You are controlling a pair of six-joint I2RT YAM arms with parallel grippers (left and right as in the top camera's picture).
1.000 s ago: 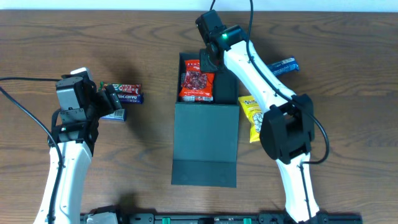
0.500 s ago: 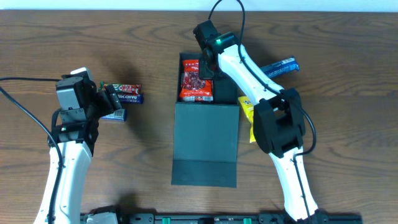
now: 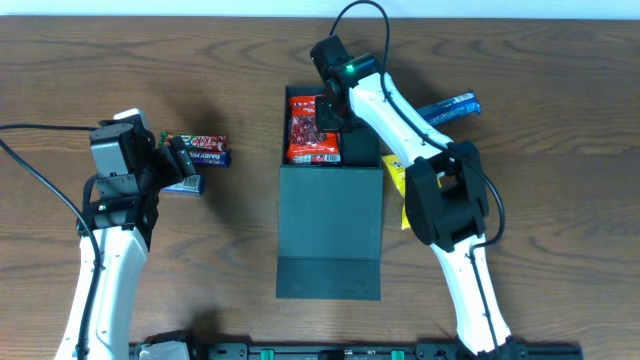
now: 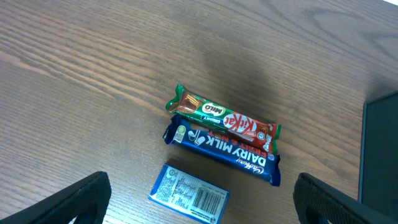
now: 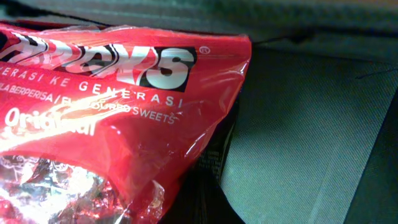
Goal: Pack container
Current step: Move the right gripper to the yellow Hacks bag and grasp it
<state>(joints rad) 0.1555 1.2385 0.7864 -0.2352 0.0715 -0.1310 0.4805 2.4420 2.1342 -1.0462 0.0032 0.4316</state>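
Note:
The dark teal container (image 3: 362, 148) stands open at the table's middle, its flap lid (image 3: 330, 225) lying flat toward the front. A red sweets bag (image 3: 313, 130) lies in its left part. My right gripper (image 3: 330, 108) reaches into the box. In the right wrist view the red sweets bag (image 5: 106, 106) fills the left, lying beside the dark closed fingers, with the container's teal floor (image 5: 311, 124) beside it. My left gripper (image 3: 178, 165) hangs open and empty above a small blue packet (image 4: 188, 193).
Left of the container lie a green-and-red Milo/KitKat bar (image 4: 221, 117) and a blue Dairy Milk bar (image 4: 224, 152). A yellow packet (image 3: 401, 185) and a blue wrapper (image 3: 455, 104) lie right of the box. The container's edge (image 4: 380, 155) shows in the left wrist view.
My right gripper has moved lower into the box, and the red bag has hardly moved. The left arm has not moved.

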